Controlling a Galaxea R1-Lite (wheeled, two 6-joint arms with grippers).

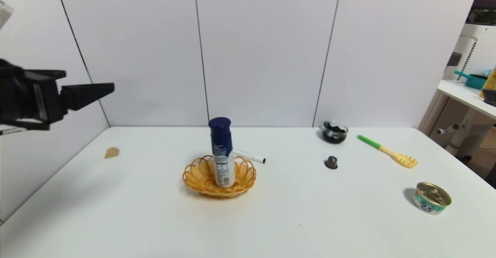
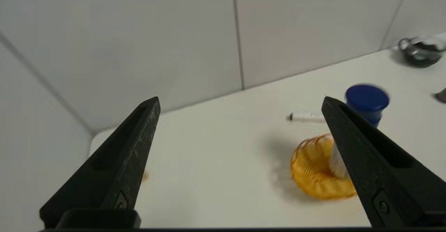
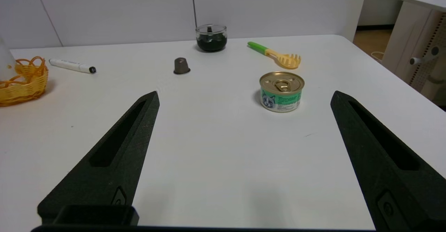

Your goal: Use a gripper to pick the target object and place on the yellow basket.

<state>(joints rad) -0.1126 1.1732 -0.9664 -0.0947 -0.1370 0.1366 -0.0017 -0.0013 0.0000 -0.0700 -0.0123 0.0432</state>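
The target object (image 1: 221, 153), a tall spray can with a navy cap and silver lower body, stands upright inside the yellow basket (image 1: 195, 176) at the table's middle. My left gripper (image 1: 110, 89) hangs high at the far left, well away from the can, open and holding nothing. In the left wrist view the gripper (image 2: 240, 99) shows wide-apart jaws, with the can's blue cap (image 2: 366, 101) and the basket (image 2: 313, 169) beyond one finger. My right gripper (image 3: 244, 96) is open over bare table, and the basket (image 3: 21, 82) sits far off to its side.
A white marker (image 1: 250, 156) lies just behind the basket. To the right are a dark glass bowl (image 1: 335, 131), a small grey capsule (image 1: 331, 162), a green-handled yellow pasta spoon (image 1: 387, 151) and a gold-lidded green tin (image 1: 431, 198). A tan scrap (image 1: 111, 152) lies at the left.
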